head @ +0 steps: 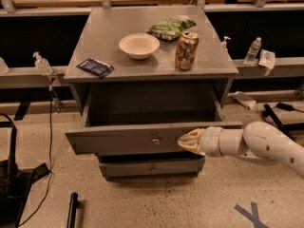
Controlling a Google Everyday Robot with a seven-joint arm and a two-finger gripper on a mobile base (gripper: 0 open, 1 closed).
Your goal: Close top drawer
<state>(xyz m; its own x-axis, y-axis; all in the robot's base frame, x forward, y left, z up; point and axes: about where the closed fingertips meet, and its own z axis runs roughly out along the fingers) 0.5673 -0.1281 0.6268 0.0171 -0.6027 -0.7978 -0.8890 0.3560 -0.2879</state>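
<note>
The top drawer [118,142] of the grey cabinet stands pulled far out, its deep box empty and its wide front panel facing me with a small round knob [155,140] in the middle. My gripper [184,141] reaches in from the right on a white arm [256,144]. Its yellowish fingertips are together and rest against the drawer front just right of the knob, holding nothing.
A narrower drawer front [152,167] sits below. On the cabinet top [95,37] are a white bowl [139,45], a drink can [186,50], a green bag [171,27] and a dark packet [95,67]. Bottles [253,50] stand on side ledges. Black gear [9,184] lies on the floor at left.
</note>
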